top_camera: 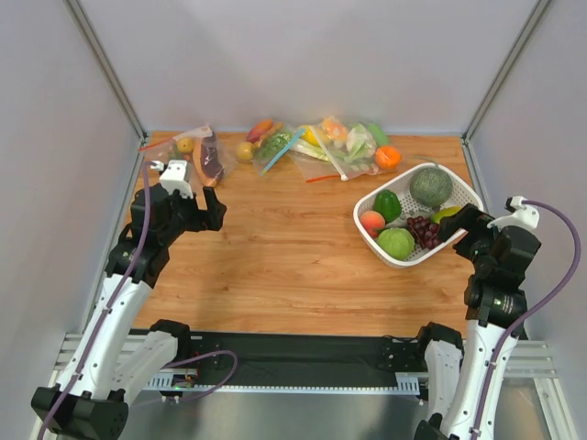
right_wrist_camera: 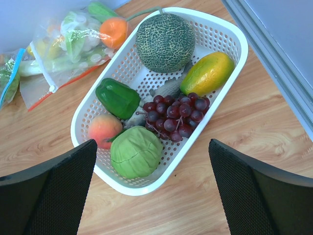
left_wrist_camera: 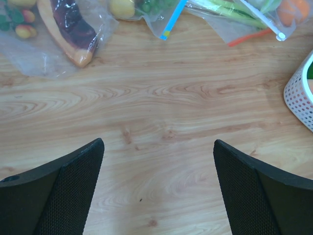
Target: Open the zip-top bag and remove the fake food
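Observation:
The zip-top bag (top_camera: pixel 353 145) lies at the back of the table, clear with pale round dots and a whitish zip strip (right_wrist_camera: pixel 43 68). Inside it I see the fake food: a round orange (right_wrist_camera: pixel 113 33), a white cauliflower with green leaves (right_wrist_camera: pixel 73 41) and a glossy green piece (right_wrist_camera: pixel 100 10). The left wrist view catches only the bag's corner (left_wrist_camera: pixel 274 14). My left gripper (top_camera: pixel 204 216) (left_wrist_camera: pixel 159 142) hovers open over bare wood at the left, well short of the bag. My right gripper (top_camera: pixel 459 225) (right_wrist_camera: pixel 151 142) is open above the basket's near edge, holding nothing.
A white perforated basket (top_camera: pixel 361 207) (right_wrist_camera: pixel 238 44) at the right holds a melon, grapes, a green pepper, a peach, a cabbage and a yellow fruit. Other clear bags line the back edge: one with an eggplant (top_camera: pixel 200 152) (left_wrist_camera: pixel 54 39), one with a blue strip (top_camera: pixel 278 145) (left_wrist_camera: pixel 168 19).

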### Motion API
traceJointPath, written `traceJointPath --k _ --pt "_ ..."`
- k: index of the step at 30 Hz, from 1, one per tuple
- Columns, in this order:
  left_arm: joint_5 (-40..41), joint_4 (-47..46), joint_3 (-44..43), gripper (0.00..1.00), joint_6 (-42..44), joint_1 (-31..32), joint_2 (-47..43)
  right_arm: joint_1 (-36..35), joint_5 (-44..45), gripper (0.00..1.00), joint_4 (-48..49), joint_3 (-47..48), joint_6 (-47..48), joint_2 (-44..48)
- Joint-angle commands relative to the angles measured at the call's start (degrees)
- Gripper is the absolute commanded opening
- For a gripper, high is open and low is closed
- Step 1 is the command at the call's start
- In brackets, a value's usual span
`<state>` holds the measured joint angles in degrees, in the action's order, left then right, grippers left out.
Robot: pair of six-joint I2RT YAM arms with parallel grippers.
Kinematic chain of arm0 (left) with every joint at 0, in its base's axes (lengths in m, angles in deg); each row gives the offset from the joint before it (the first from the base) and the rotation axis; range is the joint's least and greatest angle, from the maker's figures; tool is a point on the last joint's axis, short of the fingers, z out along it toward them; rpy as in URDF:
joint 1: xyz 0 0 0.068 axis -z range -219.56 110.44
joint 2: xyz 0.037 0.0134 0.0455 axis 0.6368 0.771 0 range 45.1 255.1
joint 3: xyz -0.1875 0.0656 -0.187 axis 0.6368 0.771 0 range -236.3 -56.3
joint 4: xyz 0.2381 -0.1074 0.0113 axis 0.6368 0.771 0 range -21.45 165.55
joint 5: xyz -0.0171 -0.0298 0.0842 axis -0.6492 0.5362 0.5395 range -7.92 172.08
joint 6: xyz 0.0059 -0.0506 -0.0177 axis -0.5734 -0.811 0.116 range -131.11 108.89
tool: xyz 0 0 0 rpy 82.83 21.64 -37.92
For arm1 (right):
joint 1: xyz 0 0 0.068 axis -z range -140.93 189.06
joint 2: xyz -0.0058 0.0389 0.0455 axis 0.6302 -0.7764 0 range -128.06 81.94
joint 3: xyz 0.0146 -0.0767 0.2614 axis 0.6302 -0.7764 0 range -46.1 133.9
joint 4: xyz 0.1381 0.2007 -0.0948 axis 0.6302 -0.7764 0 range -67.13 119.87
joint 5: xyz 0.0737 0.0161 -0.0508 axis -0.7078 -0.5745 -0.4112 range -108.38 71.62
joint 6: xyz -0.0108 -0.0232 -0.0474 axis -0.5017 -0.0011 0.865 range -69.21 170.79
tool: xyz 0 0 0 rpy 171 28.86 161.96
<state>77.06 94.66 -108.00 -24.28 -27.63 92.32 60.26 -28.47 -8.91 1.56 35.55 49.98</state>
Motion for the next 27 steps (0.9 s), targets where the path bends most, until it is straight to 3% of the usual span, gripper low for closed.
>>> traceJointPath --k 1,21,27 --pt "0.9 1.0 -2.0 0.99 -0.7 -0.2 0.8 0.2 0.2 0.97 1.8 0.2 1.2 0.7" --pt "-5.0 0.3 -4.6 0.96 -0.6 0.2 7.9 0.2 -0.5 0.97 0.9 -0.5 0.7 2.2" --pt "2.2 0.1 -11.1 0.95 -0.6 10.8 12.3 0.2 -0.8 0.97 1.2 -2.0 0.4 3.8"
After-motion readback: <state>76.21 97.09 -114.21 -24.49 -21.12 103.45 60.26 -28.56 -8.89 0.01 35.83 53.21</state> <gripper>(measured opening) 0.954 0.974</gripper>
